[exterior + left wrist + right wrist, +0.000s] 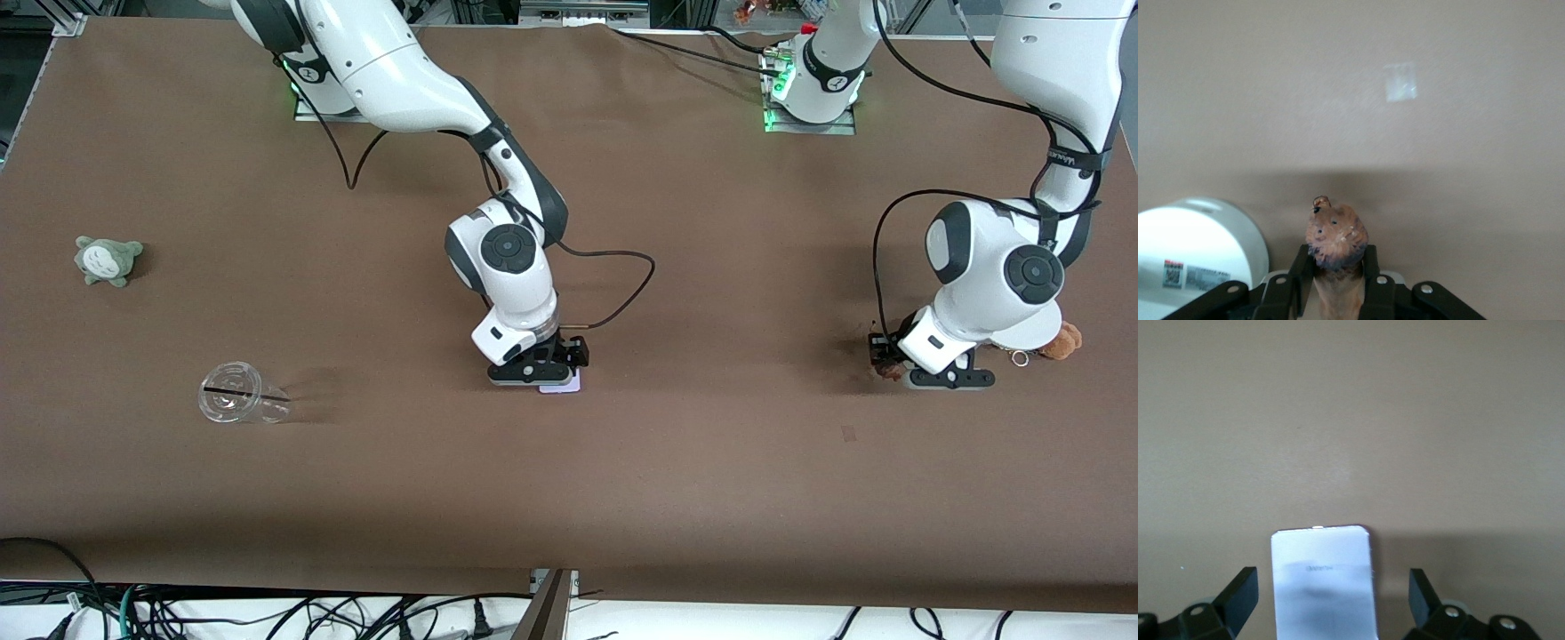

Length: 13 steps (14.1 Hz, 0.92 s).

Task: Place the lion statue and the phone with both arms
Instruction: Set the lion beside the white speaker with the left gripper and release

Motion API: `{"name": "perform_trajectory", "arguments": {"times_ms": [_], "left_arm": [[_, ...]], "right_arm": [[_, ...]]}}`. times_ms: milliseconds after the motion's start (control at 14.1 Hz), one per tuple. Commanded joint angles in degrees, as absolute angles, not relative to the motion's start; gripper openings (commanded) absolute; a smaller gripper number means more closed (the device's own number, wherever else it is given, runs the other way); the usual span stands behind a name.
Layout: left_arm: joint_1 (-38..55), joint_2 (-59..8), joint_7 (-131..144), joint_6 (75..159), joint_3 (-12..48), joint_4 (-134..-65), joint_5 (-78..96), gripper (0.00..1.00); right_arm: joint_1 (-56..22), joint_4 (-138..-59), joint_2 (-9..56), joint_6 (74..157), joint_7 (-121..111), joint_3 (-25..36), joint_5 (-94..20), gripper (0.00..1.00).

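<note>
Left claw (1338,283) pinching lion statue (1336,247) low over table, right claw (1331,597) spread around phone (1323,583).

Nothing can be read outright. The phone (1323,583) carries a short line of dark print across its pale face, too blurred to make out. The white round device (1198,257) bears a label with a small square code and lines of fine print beside it, also too small to read.
</note>
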<state>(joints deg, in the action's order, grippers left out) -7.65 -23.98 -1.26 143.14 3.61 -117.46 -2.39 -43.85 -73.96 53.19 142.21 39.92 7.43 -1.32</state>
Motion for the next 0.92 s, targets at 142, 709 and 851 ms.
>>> {"name": "perform_trajectory", "arguments": {"times_ms": [142,709,851], "left_arm": [[-10.4,-20.8,-1.8,147.9,4.5,-123.2,-2.5,0.00],[-10.1,-21.9,-1.2,152.2,5.0,-123.9,-2.5,0.99],[-10.0,-20.1,0.4,149.1,7.5,-121.9,-2.5,1.00]], "right_arm": [[-46.0,-71.8,57.8,146.4,40.6,8.0,2.8,1.00],[-46.6,-72.2,59.2,147.0,40.9,8.2,5.4,1.00],[-46.6,-72.2,59.3,147.0,40.9,8.2,5.2,0.97]]}}
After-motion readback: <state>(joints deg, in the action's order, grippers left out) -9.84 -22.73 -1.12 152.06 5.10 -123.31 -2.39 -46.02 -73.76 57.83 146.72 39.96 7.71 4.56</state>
